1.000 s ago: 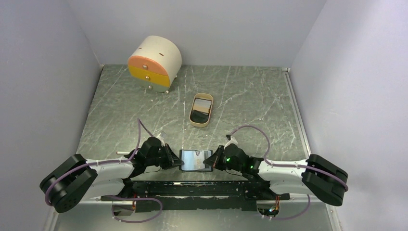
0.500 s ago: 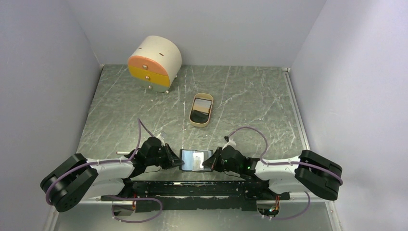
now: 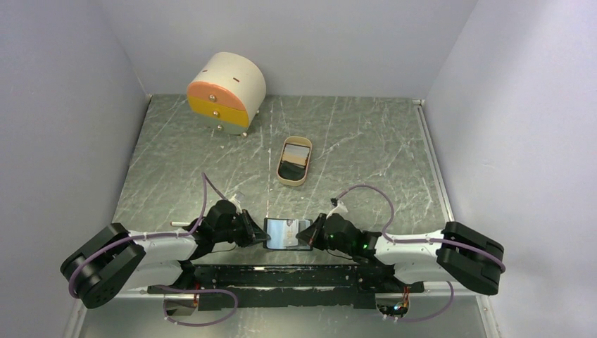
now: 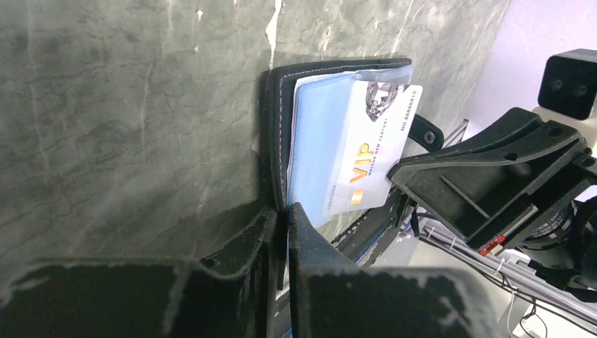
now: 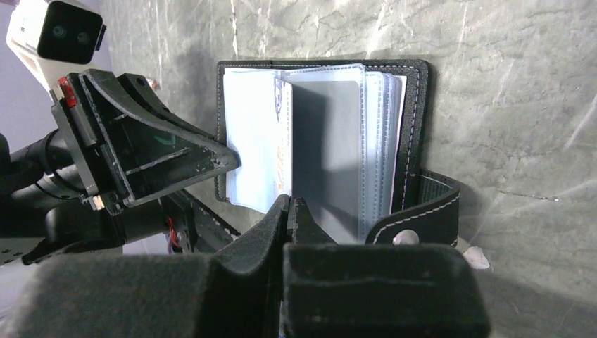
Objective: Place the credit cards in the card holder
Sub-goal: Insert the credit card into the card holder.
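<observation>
Card holder [image 3: 287, 233] first: it lies open on the green marbled table [image 3: 366, 155] at the near edge, right between your two arms. Your left gripper [image 4: 286, 211] has its fingers pressed together on the black stitched cover, pinching that edge where it meets the blue inner face. A white VIP card [image 4: 366, 148] rests against that blue face, its top corner under a clear sleeve. Your right gripper [image 5: 291, 203] comes in from the opposite side with its fingers pressed tight together at the lower edge of the leaves, where the gold-lettered card meets a grey leaf [image 5: 327, 148] standing up among the clear sleeves. You cannot tell from the wrist views which of the two sits between the pads. The snap tab [image 5: 422, 211] curls out to that gripper's right, resting on the table. Farther back, well apart from the holder, sits the tan oval tray [image 3: 294, 160] with something dark inside, and beyond it, at the rear left, a cream drawer box [image 3: 225, 93] with orange and yellow fronts.
</observation>
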You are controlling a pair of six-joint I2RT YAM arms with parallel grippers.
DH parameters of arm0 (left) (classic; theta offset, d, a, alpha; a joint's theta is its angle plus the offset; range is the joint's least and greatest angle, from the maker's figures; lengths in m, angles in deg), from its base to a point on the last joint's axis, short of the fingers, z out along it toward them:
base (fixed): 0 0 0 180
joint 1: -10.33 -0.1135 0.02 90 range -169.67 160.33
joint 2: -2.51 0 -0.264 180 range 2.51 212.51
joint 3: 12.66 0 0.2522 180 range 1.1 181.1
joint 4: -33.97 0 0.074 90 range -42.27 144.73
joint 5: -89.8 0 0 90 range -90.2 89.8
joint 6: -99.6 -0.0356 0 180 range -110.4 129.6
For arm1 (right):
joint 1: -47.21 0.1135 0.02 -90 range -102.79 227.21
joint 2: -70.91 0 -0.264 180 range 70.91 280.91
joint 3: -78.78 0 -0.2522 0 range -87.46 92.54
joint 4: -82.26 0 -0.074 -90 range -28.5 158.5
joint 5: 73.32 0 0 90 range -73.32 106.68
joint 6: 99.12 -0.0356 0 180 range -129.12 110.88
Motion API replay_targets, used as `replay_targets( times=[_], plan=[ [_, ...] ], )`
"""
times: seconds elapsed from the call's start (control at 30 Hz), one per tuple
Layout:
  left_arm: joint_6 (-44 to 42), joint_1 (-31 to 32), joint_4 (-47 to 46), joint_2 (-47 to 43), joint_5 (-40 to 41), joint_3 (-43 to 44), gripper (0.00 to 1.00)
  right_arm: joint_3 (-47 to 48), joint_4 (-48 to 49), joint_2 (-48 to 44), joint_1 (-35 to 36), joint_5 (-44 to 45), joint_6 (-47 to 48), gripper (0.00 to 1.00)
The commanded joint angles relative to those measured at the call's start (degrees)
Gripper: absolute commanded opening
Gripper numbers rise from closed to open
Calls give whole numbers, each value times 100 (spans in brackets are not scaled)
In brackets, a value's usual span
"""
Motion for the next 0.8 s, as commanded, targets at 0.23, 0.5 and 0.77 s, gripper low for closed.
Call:
replay_targets(
  times=[0.23,0.5,0.77],
  plan=[
    [-12,37,-690,124,-292,-77,15,127,442,575,69,-37,138,0],
    [-128,46,-604,123,-388,98,21,534,565,1118,76,-331,431,0],
    [-38,90,-846,26,-365,-13,23,993,94,1500,100,-475,729,30]
  ],
)
